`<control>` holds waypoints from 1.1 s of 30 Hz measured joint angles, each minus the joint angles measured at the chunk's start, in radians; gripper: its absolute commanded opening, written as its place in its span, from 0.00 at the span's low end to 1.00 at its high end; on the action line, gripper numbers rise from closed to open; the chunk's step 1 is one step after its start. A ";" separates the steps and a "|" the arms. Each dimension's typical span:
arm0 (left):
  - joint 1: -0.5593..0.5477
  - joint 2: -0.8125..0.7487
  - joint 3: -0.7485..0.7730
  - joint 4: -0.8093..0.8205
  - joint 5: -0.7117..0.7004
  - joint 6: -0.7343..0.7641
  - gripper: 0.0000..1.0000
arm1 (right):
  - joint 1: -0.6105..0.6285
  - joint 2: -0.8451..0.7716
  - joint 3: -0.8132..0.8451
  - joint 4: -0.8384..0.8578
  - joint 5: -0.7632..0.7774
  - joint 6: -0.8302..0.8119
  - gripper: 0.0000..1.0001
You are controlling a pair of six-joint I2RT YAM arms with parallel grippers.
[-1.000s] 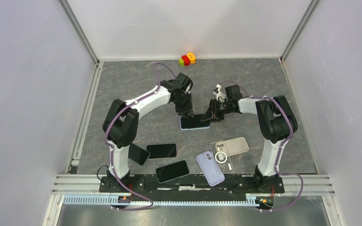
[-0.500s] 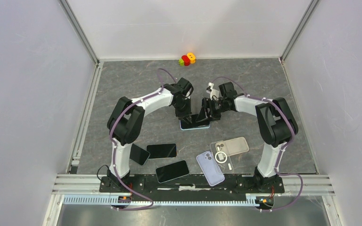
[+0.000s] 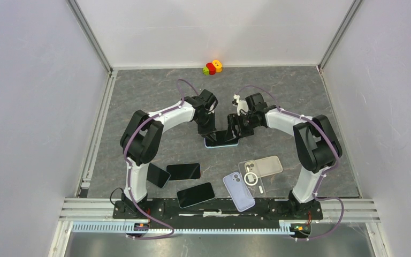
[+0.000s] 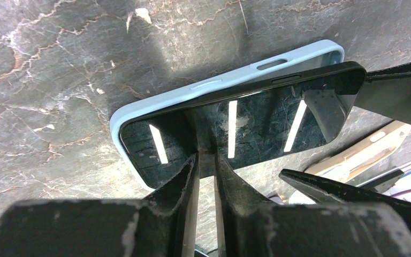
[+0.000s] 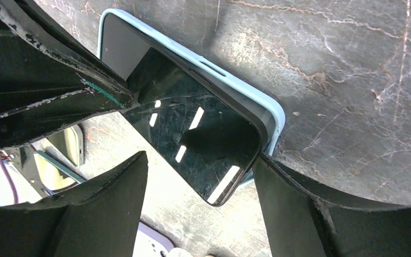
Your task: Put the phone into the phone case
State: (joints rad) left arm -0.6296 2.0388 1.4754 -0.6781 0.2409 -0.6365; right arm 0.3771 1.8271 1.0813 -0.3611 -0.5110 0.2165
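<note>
The black phone (image 4: 257, 123) lies slanted in the light blue phone case (image 4: 214, 84) mid-table, its far long edge riding above the case rim. My left gripper (image 4: 207, 155) has its fingers nearly together with nothing in the thin slit, tips resting on the screen's near edge. My right gripper (image 5: 200, 156) stands open astride the phone's (image 5: 192, 115) end; one finger (image 5: 278, 187) touches the corner of the case (image 5: 230, 80), the other is apart. From above, the left gripper (image 3: 210, 131) and right gripper (image 3: 234, 128) flank the phone (image 3: 222, 140).
Three more dark phones (image 3: 183, 171) (image 3: 195, 194) (image 3: 157, 174) lie near the left arm's base. A purple case (image 3: 238, 191) and clear cases (image 3: 260, 167) lie near the right base. A small coloured toy (image 3: 212, 67) sits by the back wall.
The right gripper has let go and opened wide, turning in place at the phone's end. The left fingers have drawn closer together on the phone. The phone now lies flatter in the case.
</note>
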 measured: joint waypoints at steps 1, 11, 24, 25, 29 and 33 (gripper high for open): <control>0.000 -0.001 -0.001 0.000 0.000 0.000 0.22 | 0.004 -0.002 -0.001 0.000 0.008 -0.005 0.78; 0.000 -0.002 -0.002 0.000 0.001 -0.003 0.23 | 0.020 -0.009 -0.008 0.002 0.085 -0.063 0.51; -0.014 0.025 0.050 -0.029 0.008 -0.011 0.35 | 0.027 -0.006 -0.008 0.002 0.092 -0.059 0.51; -0.016 0.029 0.056 -0.031 0.008 -0.013 0.35 | 0.029 -0.006 -0.008 0.002 0.093 -0.058 0.51; -0.020 0.036 0.067 -0.032 0.009 -0.024 0.38 | 0.034 -0.007 -0.005 -0.002 0.101 -0.059 0.53; -0.019 0.041 0.071 -0.031 0.014 -0.041 0.38 | 0.042 -0.013 -0.005 -0.005 0.122 -0.062 0.58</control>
State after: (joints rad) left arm -0.6491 2.0796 1.5467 -0.7094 0.2554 -0.6777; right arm 0.4191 1.8145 1.0767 -0.3656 -0.3889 0.1547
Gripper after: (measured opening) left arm 0.384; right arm 0.541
